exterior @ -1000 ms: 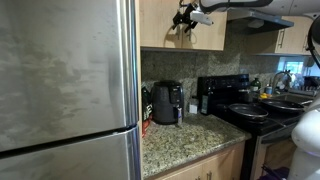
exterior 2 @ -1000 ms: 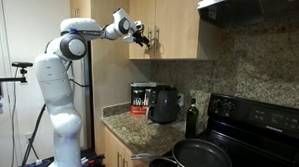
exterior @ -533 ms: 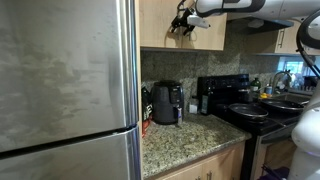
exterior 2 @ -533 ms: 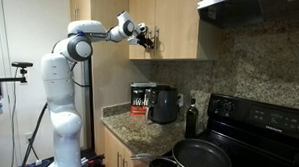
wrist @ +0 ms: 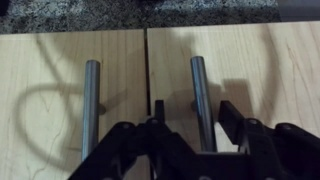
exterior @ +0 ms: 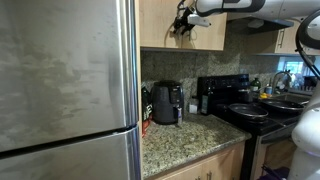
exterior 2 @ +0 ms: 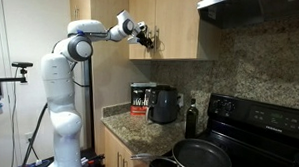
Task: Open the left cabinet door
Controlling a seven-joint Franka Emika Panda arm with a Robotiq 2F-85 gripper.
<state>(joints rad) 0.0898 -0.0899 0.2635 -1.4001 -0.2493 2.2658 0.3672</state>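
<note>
Up at the wall cabinets, the robot arm [exterior 2: 91,31] reaches to the place where two wooden doors meet. The left cabinet door [exterior: 160,25] is in the upper middle of the frame in both exterior views [exterior 2: 142,5], above the granite tabletop [exterior: 190,135]. It looks fully shut, because its face is flat with the neighbour door [wrist: 60,80] and only a thin seam is between them.

In the wrist view the left cabinet door fills the right part of the frame, and its bar handle [wrist: 199,90] runs from top to bottom, just beside the seam. The claw [wrist: 195,115] comes in from the bottom edge. It is open: one dark finger is on each side of the bar handle and does not press it. The other handle [wrist: 91,100], on the neighbour door, is outside the fingers, toward the left of the frame.

So I judge that this is the reaching and lining-up step, nearly finished, and the grasp is not yet made. The next move, I think, asks the claw to close on the bar handle only. After that it should pull away from the cabinet in a curve, because the door must turn about its hinged edge far from the seam. A straight pull may let the fingers slip along the smooth metal.
</note>
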